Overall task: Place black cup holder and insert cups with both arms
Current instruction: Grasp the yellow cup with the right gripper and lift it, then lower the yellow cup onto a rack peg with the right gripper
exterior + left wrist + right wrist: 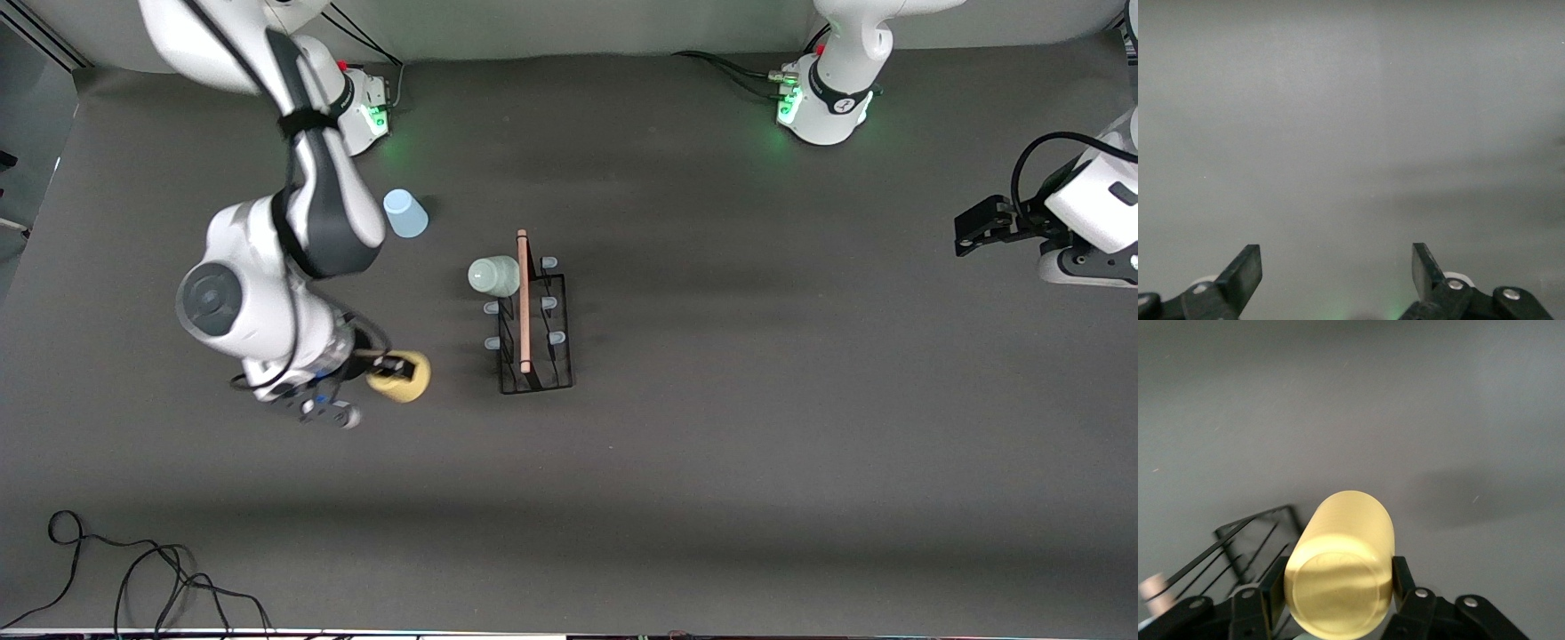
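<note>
Yellow cup: lying on its side between the fingers of the right gripper, one pad against each flank; in the right wrist view its closed base faces the camera and its mouth points away from the fingers.
Right grip: fairly wide, shut onto the cup wall; it looks firm enough to carry, so more squeeze would only risk denting thin plastic.
Black cup holder: standing on the table just ahead of the fingertips, toward the left arm's end; the mint cup already sits on one peg.
Free pegs: two on the side facing the fingers, the likely targets.
Step in hand: judged to be carrying the cup to a peg.
Doing it well: line the open mouth up with the peg's axis, slide on slowly, release only once seated.
Blue cup: on the table, well apart from both grippers.
Left gripper: fingers spread wide, empty; this arm waits at its end of the table.
</note>
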Robot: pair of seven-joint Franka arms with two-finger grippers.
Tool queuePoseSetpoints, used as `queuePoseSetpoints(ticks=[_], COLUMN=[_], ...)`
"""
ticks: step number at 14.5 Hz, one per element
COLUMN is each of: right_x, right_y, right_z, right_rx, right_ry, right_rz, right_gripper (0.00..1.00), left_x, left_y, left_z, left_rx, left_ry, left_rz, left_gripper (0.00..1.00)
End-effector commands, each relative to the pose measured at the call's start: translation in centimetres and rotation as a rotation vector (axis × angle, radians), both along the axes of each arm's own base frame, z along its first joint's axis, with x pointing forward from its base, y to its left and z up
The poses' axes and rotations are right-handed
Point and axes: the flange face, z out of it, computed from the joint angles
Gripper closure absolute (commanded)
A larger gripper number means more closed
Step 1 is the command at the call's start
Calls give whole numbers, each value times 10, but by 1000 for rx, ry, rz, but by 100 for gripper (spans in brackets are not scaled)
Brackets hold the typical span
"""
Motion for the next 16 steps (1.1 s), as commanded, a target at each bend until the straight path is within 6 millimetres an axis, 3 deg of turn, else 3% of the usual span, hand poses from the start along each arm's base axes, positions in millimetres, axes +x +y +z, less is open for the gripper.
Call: queuePoseSetpoints(ticks=[1,3,9,11,12,13,16], right_x=[-23,-38,-51,-50,-50,-50,-44], right_y=[50,84,116,119,119,118,107], right_z=[7,1,-17,-22,-22,-20,-8], right_rx=[7,-2,-16,-21,-21,-20,-9], right_ry=[30,23,7,3,2,1,-5], right_rz=[-81,-104,-120,-120,-121,-123,-129], right_gripper=[100,100,100,100,25,0,0], left_x=[-3,-2,-2,-2,-2,-2,-2], left_y=[-2,-2,-1,-2,-2,-2,-3], left_z=[5,4,4,3,4,3,3], left_rx=[1,1,2,2,2,2,2], left_ry=[-9,-9,-9,-7,-9,-7,-7], left_rz=[14,14,12,12,12,12,11], left_gripper=[0,0,0,0,0,0,0])
